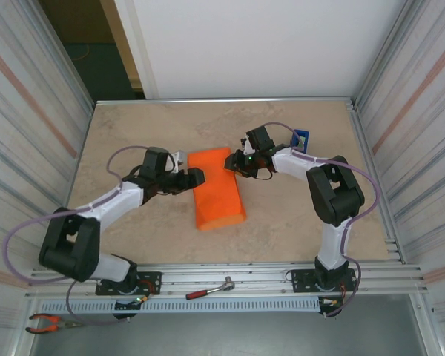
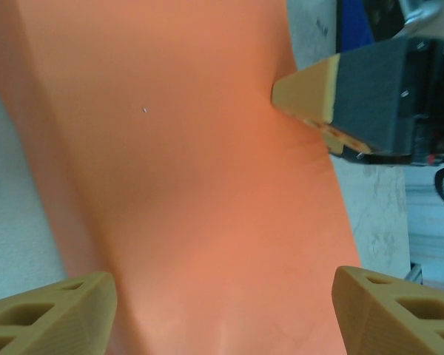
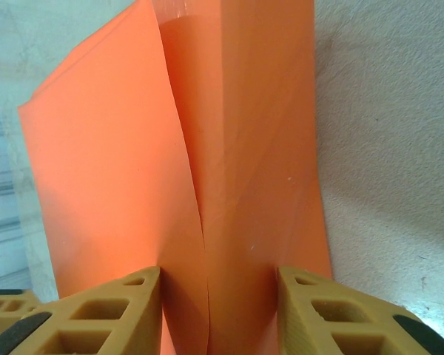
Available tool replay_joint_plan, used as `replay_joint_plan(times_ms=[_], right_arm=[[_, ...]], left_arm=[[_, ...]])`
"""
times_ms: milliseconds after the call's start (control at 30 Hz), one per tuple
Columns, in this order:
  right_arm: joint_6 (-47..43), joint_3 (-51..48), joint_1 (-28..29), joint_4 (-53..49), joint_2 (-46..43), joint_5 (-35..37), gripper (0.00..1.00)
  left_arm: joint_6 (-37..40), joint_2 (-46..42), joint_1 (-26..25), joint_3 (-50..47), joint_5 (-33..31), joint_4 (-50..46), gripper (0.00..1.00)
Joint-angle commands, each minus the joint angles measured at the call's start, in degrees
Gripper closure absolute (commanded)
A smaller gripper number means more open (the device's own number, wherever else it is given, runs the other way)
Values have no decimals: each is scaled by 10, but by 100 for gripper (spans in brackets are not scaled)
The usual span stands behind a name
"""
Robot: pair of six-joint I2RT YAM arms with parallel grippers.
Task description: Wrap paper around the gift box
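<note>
Left gripper [image 1: 197, 176], jaws apart, stood at the 9 o'clock edge of the paper [image 1: 219, 194], which lay mid-table folded over the hidden gift box. Right gripper [image 1: 236, 165], jaws closing, straddled the overlap seam at 2 o'clock. Step judged: closing the long wrap. Next, the seam likely needed pressing flat.

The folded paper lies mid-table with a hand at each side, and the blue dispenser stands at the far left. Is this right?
Not quite: the top view shows the dispenser at the far right, not the far left. The rest holds: folded paper mid-table, left hand and right hand at its sides.
</note>
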Motion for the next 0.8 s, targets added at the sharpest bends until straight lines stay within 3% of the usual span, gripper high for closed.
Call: replay_joint_plan(times_ms=[0,300,533,767], right_arm=[[23,-29,13,-45,5,38,62],[44,-42,23,-37,0,54,64],[52,-48,24,-32,-5,57,64],[58,-48,24,-29,-3,56,64]], left_arm=[[19,30,1,31,61,34,22],[94,103,1,120,33,-87,22],[141,88,41,152,-15,-153,20],[156,115,24,165,25,-151,18]])
